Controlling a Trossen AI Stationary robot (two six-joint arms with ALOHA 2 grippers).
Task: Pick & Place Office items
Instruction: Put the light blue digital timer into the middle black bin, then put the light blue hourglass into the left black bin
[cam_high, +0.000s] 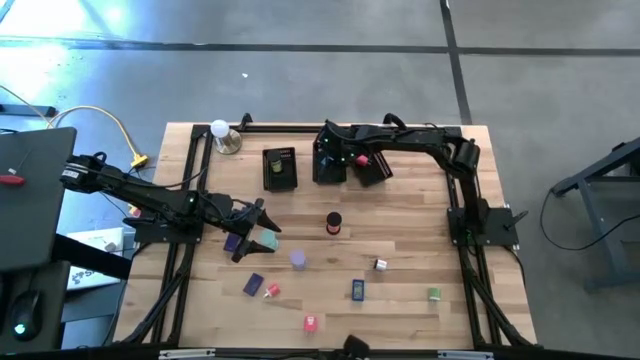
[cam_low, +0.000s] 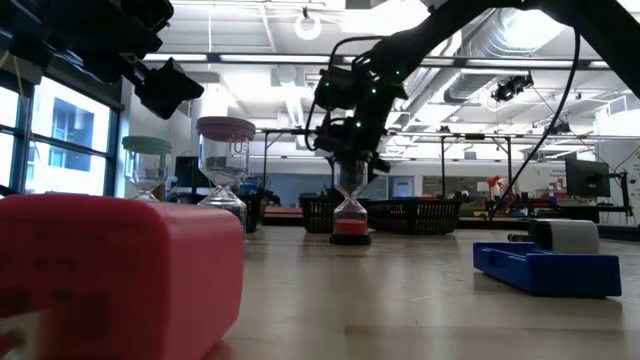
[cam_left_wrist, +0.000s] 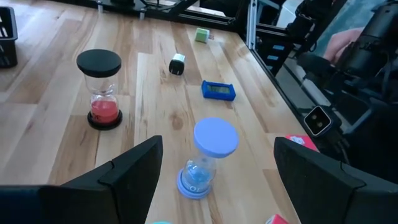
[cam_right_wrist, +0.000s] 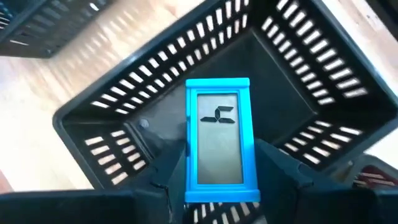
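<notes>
Three black mesh baskets (cam_high: 280, 168) are sitting along the far edge of a pale wooden table (cam_high: 400, 230), a workshop with bright ceiling lights showing beyond. Three hourglass timers are standing mid-table. The right gripper (cam_right_wrist: 222, 177) is gripping a blue timer (cam_right_wrist: 222, 140) over a basket; the left gripper (cam_left_wrist: 214, 171) is hanging open above the teal-capped hourglass.

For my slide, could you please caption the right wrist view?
Right gripper holds a blue digital timer over a black mesh basket.
</notes>
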